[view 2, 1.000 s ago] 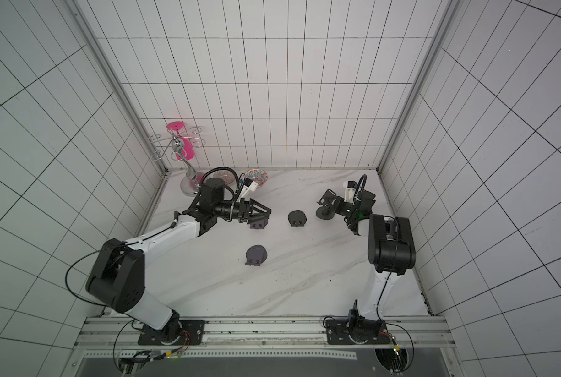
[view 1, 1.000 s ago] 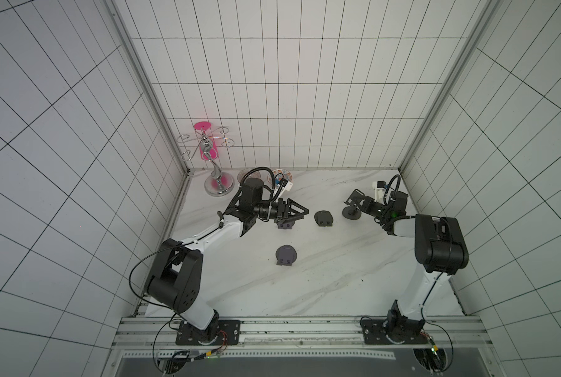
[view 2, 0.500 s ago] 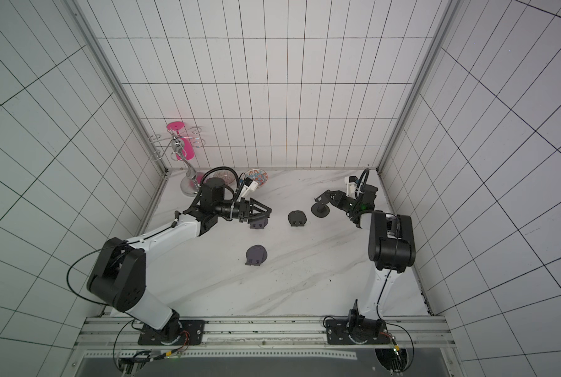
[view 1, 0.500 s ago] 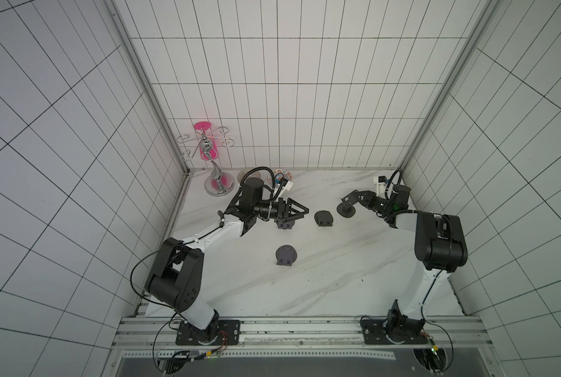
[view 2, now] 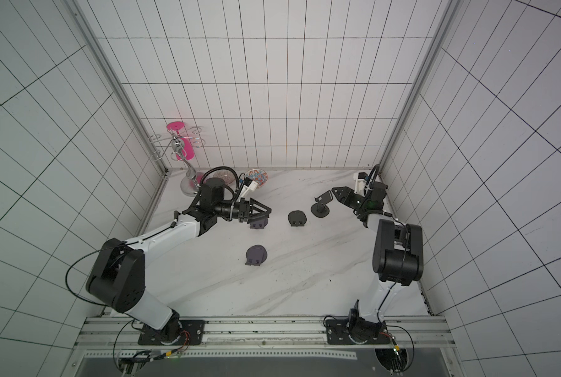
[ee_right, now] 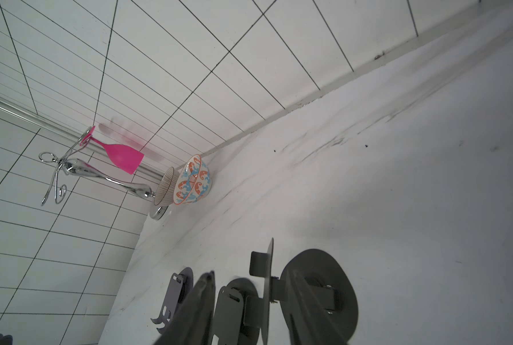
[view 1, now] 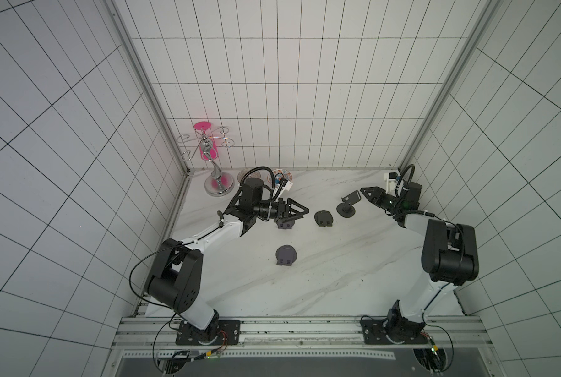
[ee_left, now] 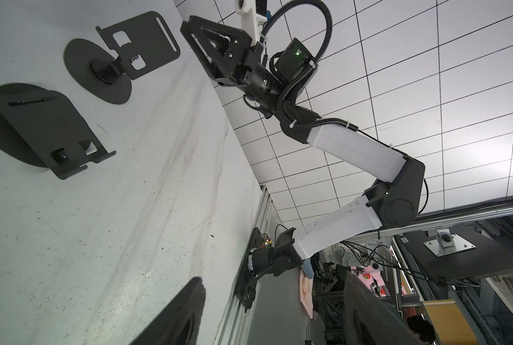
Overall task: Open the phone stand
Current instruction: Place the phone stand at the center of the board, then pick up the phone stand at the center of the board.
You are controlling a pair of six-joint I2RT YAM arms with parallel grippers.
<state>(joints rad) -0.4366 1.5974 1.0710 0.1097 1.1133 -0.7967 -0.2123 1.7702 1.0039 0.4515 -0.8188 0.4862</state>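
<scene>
open phone stand [view 1: 348, 205]: dark, round base flat on the table [view 1: 338, 277], plate raised on its hinge, far right of the marble. count: four stands in all, this one open, three folded flat; two bowls [view 1: 283, 174]. right gripper [view 1: 365, 191]: jaws parted, empty, tips just beside the raised plate. left gripper [view 1: 303, 210]: jaws wide, empty, over a folded stand [view 1: 285, 225], well apart from the open one.

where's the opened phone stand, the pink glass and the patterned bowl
opened phone stand [view 1: 347, 211]: in a top view, on its round base
pink glass [ee_right: 124, 157]: right wrist view, on its cup
patterned bowl [ee_right: 193, 180]: right wrist view, on its painted surface
</scene>
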